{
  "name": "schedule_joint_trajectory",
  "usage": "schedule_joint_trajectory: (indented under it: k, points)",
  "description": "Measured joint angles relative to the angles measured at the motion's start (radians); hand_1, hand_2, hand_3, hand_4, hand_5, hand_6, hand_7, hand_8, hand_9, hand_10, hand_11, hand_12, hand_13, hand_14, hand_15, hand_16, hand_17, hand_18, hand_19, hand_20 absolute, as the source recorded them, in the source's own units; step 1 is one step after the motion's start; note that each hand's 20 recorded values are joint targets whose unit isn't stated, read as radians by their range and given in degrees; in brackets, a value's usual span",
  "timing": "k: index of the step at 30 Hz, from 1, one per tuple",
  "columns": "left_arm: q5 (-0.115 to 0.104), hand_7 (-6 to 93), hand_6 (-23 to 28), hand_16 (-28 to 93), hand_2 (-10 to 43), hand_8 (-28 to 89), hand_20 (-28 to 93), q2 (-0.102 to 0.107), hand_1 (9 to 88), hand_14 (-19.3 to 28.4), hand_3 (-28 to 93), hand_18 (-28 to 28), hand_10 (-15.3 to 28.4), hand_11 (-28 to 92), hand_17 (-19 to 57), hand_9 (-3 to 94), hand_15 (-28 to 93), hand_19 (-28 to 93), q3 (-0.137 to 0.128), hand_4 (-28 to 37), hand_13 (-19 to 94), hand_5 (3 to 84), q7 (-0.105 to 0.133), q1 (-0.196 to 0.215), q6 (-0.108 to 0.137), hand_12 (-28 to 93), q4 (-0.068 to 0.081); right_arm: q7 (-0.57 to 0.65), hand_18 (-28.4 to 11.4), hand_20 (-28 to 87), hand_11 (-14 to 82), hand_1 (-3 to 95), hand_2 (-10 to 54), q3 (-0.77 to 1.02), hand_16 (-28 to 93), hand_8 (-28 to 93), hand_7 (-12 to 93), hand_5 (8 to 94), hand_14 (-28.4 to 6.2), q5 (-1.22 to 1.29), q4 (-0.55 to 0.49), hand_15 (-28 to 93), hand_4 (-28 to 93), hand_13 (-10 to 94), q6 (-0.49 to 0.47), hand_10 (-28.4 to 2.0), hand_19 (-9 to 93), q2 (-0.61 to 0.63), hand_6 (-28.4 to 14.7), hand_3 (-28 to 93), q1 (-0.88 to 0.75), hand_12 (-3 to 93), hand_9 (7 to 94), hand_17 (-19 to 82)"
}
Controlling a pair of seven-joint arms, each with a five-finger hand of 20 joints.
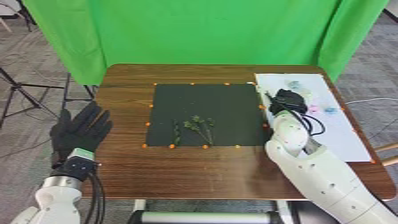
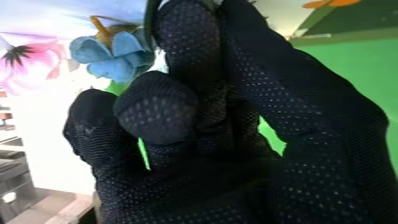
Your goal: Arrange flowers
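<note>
In the head view my left hand [image 1: 80, 129] is open, palm up by the table's left edge. My right hand [image 1: 288, 99] is over the white board [image 1: 345, 142], among a pale blue flower [image 1: 294, 84], a pink one [image 1: 313, 108] and another blue one [image 1: 331, 110]. Green sprigs [image 1: 196, 124] lie on the dark mat [image 1: 238, 107]. In the right wrist view the hand [image 2: 209, 165] has curled fingers, with fingertip and thumb pinching a thin green stem [image 2: 150, 31]. Beside it are a blue flower [image 2: 114, 56] and a pink flower [image 2: 33, 64]; part of the stem is hidden.
Orange markers [image 1: 171, 146] line the dark mat on the brown table [image 1: 204, 175]. Behind the table hangs a green cloth [image 1: 213, 35]. Black tripod legs [image 1: 18, 92] stand on the floor at the left, and black cables [image 1: 315, 122] loop beside my right wrist.
</note>
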Motion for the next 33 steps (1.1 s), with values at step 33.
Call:
schedule_joint_trajectory:
  k: [33]
  points:
    - [-0.001,20.1,5.7,-12,14.7,-12,6,0.054,27.9,12.0,70,10.0,12.0,21,-5.3,32.8,33,31,-0.027,-28.3,23,41.3,0.018,0.019,0.005,7,-0.007,0.106,-22.5,50,32.4,50.1,-9.4,0.085,36,22,38,75.6,-5.8,0.142,-0.393,62,-14,87,0.084,-11.4,93,-0.160,-4.1,79,-0.245,43.5,87.0,59]
